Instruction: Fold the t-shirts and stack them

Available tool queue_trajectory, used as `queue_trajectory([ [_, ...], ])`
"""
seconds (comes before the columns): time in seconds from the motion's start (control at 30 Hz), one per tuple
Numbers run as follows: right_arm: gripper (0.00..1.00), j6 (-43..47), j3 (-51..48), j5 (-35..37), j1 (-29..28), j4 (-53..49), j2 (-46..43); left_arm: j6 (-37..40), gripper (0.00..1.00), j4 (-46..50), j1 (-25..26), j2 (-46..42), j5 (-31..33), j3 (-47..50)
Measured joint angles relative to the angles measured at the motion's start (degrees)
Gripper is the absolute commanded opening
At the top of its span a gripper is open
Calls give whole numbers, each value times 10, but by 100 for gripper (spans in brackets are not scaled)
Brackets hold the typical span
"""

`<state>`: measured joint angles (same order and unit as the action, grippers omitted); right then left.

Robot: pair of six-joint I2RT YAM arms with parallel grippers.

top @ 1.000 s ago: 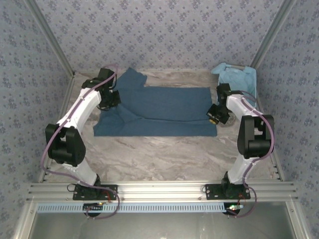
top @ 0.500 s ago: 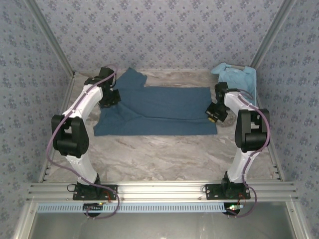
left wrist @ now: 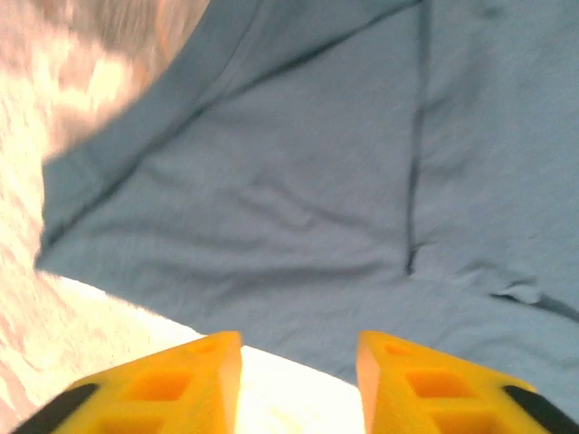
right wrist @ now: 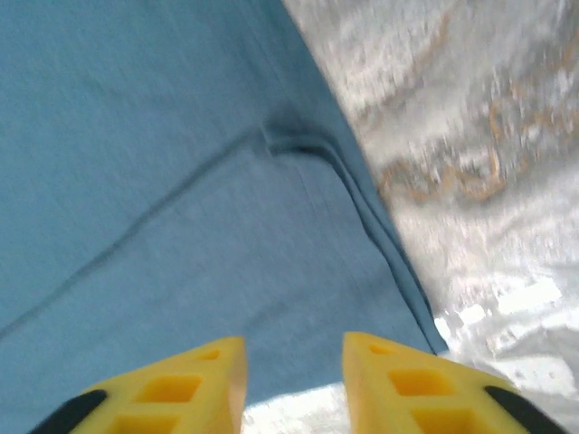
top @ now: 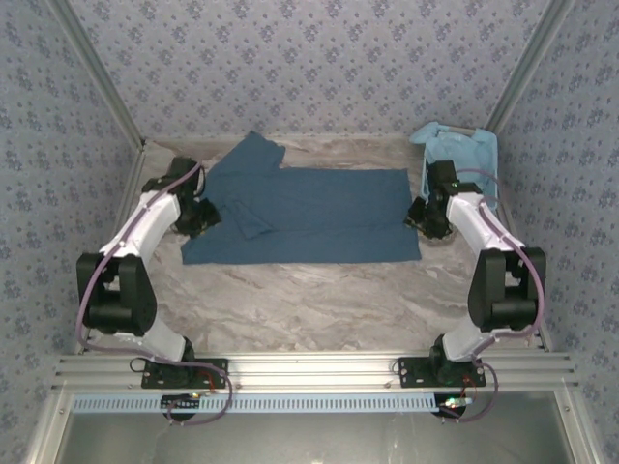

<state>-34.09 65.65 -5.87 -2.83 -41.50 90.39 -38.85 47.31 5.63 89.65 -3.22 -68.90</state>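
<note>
Both arms hover over the dark shirt [top: 319,217], left pincer [left wrist: 298,348] and right pincer [right wrist: 294,348] now spread, empty; regrip matching corners evenly so the fold lands square.

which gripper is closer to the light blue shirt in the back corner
Right. The right gripper is just in front of the light blue shirt; the left gripper is far off, at the left edge of the dark shirt.

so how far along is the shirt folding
Done: the dark teal shirt looks folded into a long band. In hand: nothing gripped; the left gripper and right gripper sit open at its ends. To do: its remaining folds, the crumpled pale blue shirt, and the stack.
</note>
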Motion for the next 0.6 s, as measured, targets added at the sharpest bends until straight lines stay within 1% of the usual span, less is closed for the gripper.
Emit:
queue_trajectory([
  [0.1, 17, -8, -44, -7, -11, 10, -4, -31, 25, -24, -12, 5, -29, 51],
  [0.2, 15, -10, -59, -12, -20, 20, 19, -54, 22, -56, -19, 32, -51, 63],
  [0.33, 15, -15, -58, -14, -21, 40, 63, -68, 20, -100, -27, 80, -56, 61],
  [0.43, 17, -21, -53, -9, -20, 37, 94, -74, 19, -112, -36, 111, -49, 61],
  [0.6, 18, -32, -46, -3, -20, 23, 107, -80, 19, -123, -48, 117, -34, 77],
])
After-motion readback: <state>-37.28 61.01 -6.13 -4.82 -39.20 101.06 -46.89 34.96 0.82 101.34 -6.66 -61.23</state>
